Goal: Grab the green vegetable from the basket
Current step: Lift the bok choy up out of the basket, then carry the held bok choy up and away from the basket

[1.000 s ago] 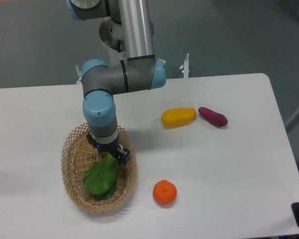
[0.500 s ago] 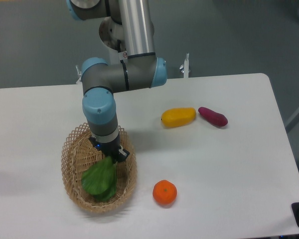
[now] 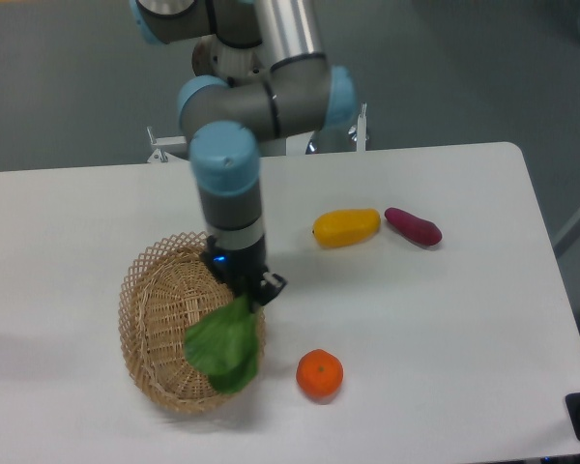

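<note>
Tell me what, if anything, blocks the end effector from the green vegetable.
Nothing visible does. The end effector is already at the top of the green vegetable, whose leaves hang over the right rim of the basket.

Even, bright overhead light fills the scene. The white table (image 3: 445, 319) shows soft, faint shadows. Focus is slightly soft throughout.

Fingers (image 3: 248, 292) gripping green vegetable (image 3: 226, 344) over basket (image 3: 153, 319) rim, orange fruit (image 3: 319, 374) beside
</note>
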### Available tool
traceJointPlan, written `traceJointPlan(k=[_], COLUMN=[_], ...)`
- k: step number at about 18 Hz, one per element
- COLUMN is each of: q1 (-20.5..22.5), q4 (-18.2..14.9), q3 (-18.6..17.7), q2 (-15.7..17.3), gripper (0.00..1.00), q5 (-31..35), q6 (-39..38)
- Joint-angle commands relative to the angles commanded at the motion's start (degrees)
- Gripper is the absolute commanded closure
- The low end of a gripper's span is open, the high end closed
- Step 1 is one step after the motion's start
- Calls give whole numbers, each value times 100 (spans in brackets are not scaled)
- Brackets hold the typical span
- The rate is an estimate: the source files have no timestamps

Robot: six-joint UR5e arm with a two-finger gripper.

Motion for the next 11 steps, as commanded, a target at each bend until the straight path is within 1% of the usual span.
traceJointPlan(k=[2, 4, 5, 7, 11], q1=[299, 571, 695, 949, 1284], q4=[0, -35, -131, -429, -720], q3=[123, 246, 316, 457, 625], q2=[97, 115, 123, 193, 211], gripper=[69, 69, 69, 69, 68], q5=[-202, -378, -466, -528, -599], q6=[308, 554, 668, 993, 1486])
